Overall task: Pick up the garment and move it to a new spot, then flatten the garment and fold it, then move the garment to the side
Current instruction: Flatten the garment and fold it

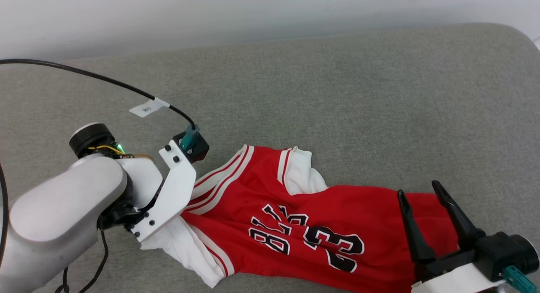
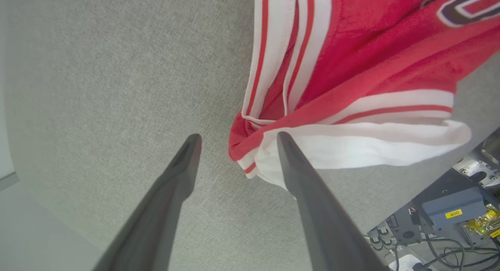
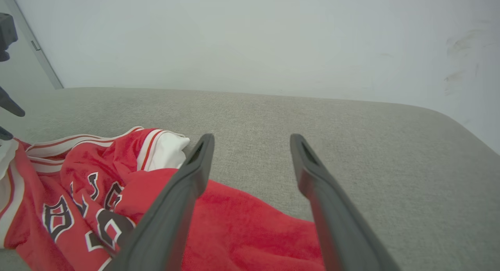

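Note:
The garment (image 1: 295, 217), a red jersey with white sleeves, striped trim and black "BULLS 23", lies crumpled and stretched sideways on the grey cushion (image 1: 337, 94). My left gripper (image 2: 238, 135) is open well above the cushion, its right finger over the white sleeve and striped collar corner (image 2: 351, 146). In the head view the white wrist bracket (image 1: 173, 191) hides those fingers. My right gripper (image 1: 417, 188) stands open above the plain red hem end (image 3: 242, 228), nothing between its fingers (image 3: 195, 177). The garment (image 3: 78, 193) spreads to the left in the right wrist view.
A pale wall (image 1: 253, 14) runs behind the cushion, whose far right corner (image 1: 519, 35) is rounded. A black cable (image 1: 105, 82) with a white tag arcs over the left arm. Robot base electronics (image 2: 449, 216) show beyond the cushion's edge.

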Controlling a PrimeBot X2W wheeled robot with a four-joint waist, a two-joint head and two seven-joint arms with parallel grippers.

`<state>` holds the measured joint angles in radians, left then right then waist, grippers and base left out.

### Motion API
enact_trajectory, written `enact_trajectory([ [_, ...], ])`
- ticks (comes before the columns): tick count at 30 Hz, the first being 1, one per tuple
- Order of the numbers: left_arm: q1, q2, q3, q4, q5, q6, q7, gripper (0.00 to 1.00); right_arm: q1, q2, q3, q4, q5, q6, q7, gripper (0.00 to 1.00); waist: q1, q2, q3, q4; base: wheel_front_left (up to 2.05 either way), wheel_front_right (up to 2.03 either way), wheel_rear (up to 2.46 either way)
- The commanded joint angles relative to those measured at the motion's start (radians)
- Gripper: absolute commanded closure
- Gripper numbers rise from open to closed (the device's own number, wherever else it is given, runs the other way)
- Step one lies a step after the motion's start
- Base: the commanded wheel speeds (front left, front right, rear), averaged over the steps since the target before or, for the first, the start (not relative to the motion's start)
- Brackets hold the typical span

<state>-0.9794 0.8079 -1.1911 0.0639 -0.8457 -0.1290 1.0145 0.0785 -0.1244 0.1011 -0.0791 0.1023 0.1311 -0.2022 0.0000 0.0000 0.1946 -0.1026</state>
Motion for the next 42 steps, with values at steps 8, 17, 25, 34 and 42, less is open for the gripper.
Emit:
enact_trajectory([
  [8, -0.003, 0.008, -0.084, 0.040, -0.044, 0.001, 0.007, 0.00, -0.056, 0.017, 0.025, 0.033, 0.000, -0.001, -0.024, 0.00, 0.0000, 0.0000, 0.076, -0.036, 0.00, 0.00, 0.00],
  [17, 0.098, -0.006, -0.103, 0.036, -0.012, 0.001, 0.044, 1.00, -0.092, 0.029, 0.040, 0.067, 0.001, -0.001, -0.043, 0.00, 0.0000, 0.0000, 0.109, -0.047, 0.00, 0.00, 0.00],
  [25, -0.017, 0.001, -0.089, 0.003, 0.009, 0.001, -0.104, 1.00, -0.081, 0.038, 0.026, 0.083, 0.009, -0.001, -0.055, 0.00, 0.0000, 0.0000, 0.063, -0.042, 0.00, 0.00, 0.00],
  [34, -0.173, -0.016, -0.090, 0.033, 0.078, 0.001, -0.278, 1.00, -0.059, 0.051, 0.009, 0.078, 0.010, -0.001, -0.061, 0.00, 0.0000, 0.0000, 0.057, -0.073, 0.00, 0.00, 0.00],
  [42, -0.149, 0.021, -0.090, 0.213, 0.099, 0.001, -0.272, 1.00, -0.071, 0.060, 0.004, 0.079, 0.013, -0.001, -0.063, 0.00, 0.0000, 0.0000, 0.110, -0.105, 0.00, 0.00, 0.00],
])
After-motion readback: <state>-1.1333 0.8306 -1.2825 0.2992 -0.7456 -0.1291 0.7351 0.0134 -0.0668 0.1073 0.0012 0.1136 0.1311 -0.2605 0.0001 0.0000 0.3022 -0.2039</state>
